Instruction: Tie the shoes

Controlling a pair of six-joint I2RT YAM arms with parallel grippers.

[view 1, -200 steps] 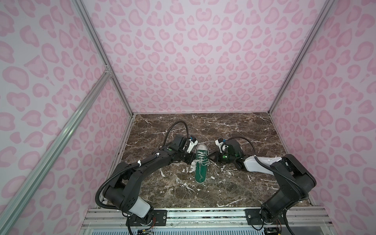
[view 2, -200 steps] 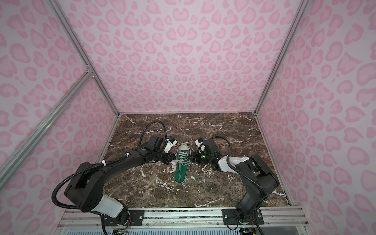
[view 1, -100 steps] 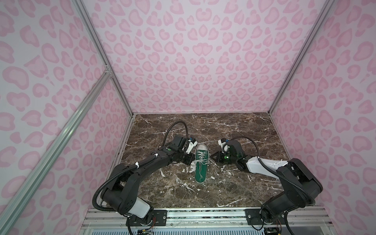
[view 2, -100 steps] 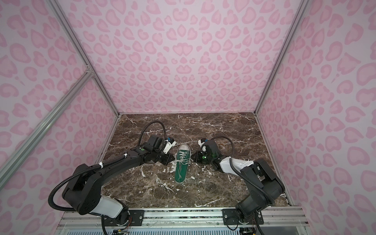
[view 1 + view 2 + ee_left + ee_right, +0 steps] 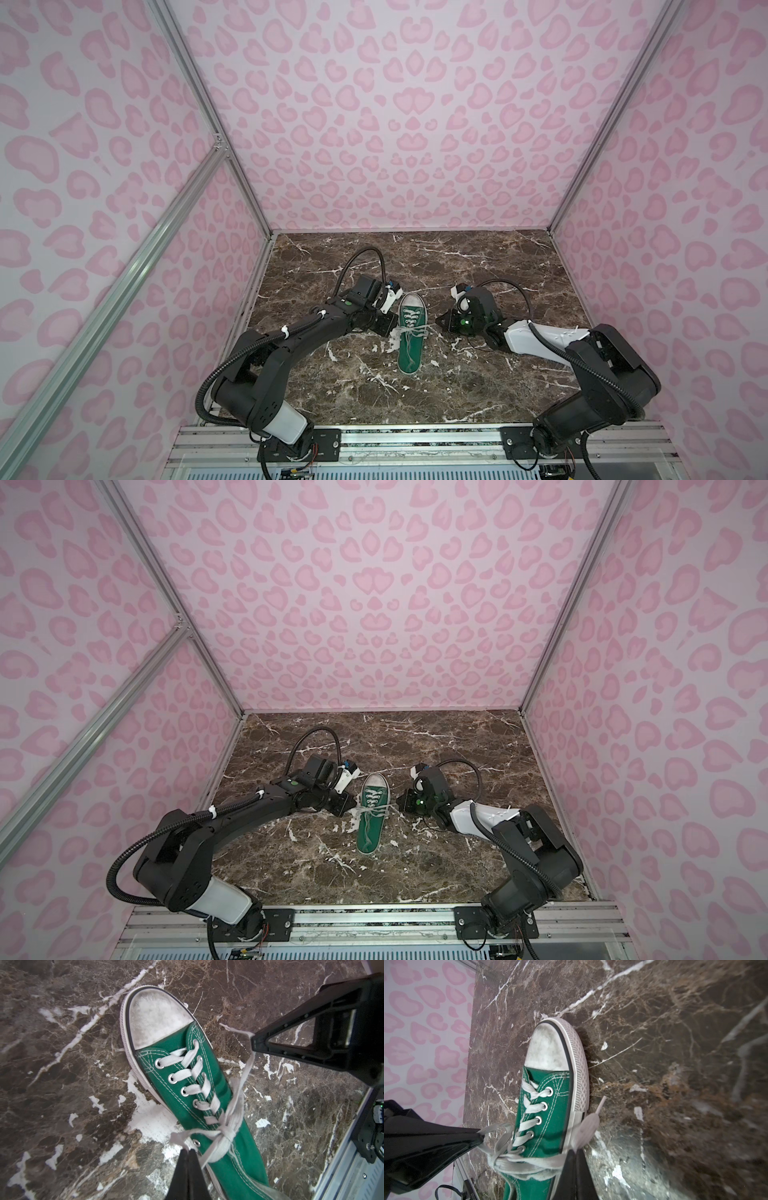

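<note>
Shoe place: shoe lies sole-down on the marble table, about mid-table, between my two grippers.
Shoe axis: long axis runs near to far in both top views; white toe cap points at the back wall, heel toward my bases.
Laces: white laces are knotted over the upper eyelets, one strand running off each side of the shoe.
Left gripper: my left gripper is closed, fingertips pinching the strand at the shoe's left side, just beside the last eyelet.
Right gripper: my right gripper is closed, clamped on the strand at the shoe's right side; that strand's loose end sticks out past the fingertips.
Hidden: heel is cut off by the frame edge in both wrist views.
Hard to tell: whether the knot has finished loops or only a crossing I cannot tell; in both top views the laces are too small to read.
Blur: table at one edge of the right wrist view is smeared.
</note>
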